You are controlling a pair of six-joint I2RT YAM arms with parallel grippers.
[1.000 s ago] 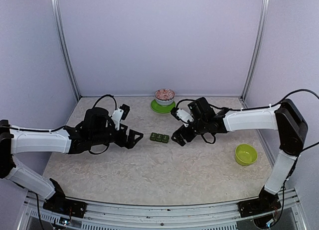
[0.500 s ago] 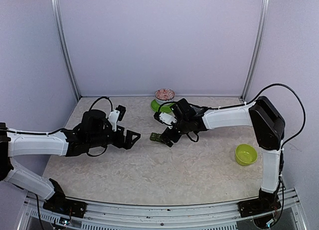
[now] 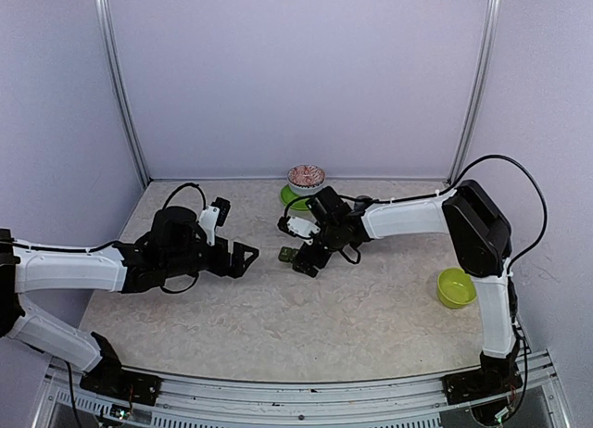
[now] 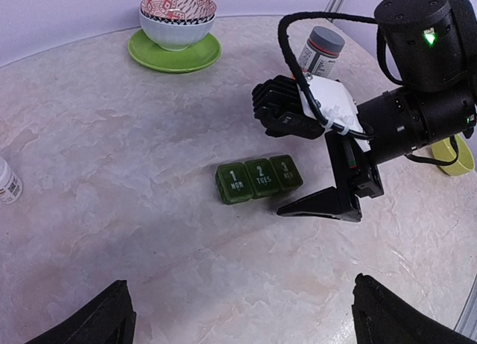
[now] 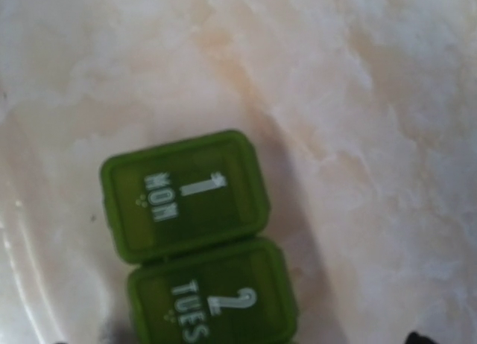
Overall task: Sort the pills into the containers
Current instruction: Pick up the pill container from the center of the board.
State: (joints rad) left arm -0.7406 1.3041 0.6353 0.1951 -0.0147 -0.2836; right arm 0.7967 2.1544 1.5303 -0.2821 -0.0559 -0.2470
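Note:
The dark green container strip lies mid-table with its three lids shut, marked MON, TUES and a third. It also shows in the top view and partly in the lower left of the right wrist view. My right gripper is open and low over the strip's right end. One finger lies along the strip's near side; the other is hidden. My left gripper is open and empty, left of the strip, with its fingertips at the bottom corners of the left wrist view. No pills show.
A patterned bowl on a green plate stands at the back. A grey-capped pill bottle stands behind the right wrist. A white bottle is at the far left. A lime-green bowl sits at the right.
My right gripper has moved left, from just right of the strip to over it. My left arm has shifted only slightly.

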